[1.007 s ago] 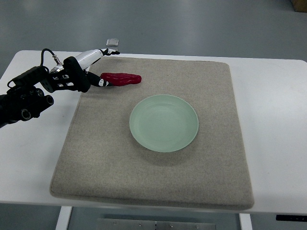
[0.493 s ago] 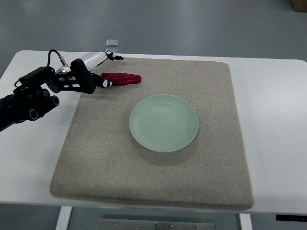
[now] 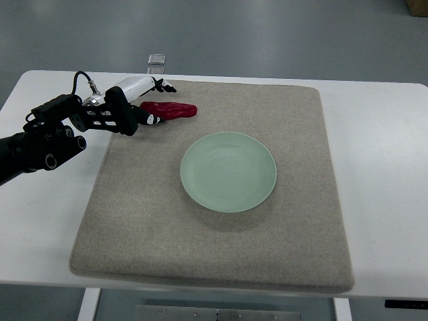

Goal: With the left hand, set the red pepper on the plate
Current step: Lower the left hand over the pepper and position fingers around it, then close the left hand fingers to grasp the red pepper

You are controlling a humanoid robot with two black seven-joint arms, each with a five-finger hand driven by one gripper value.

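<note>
One grey mat (image 3: 221, 247) on white table (image 3: 381, 160).

Grey felt mat (image 3: 221, 247) on white table (image 3: 381, 174); small metal clip (image 3: 156, 59)

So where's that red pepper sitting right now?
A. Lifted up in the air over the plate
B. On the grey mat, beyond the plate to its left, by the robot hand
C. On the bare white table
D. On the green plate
B: the red pepper lies on the grey mat, apart from the empty green plate, with the left robot hand at its stem end.
</note>
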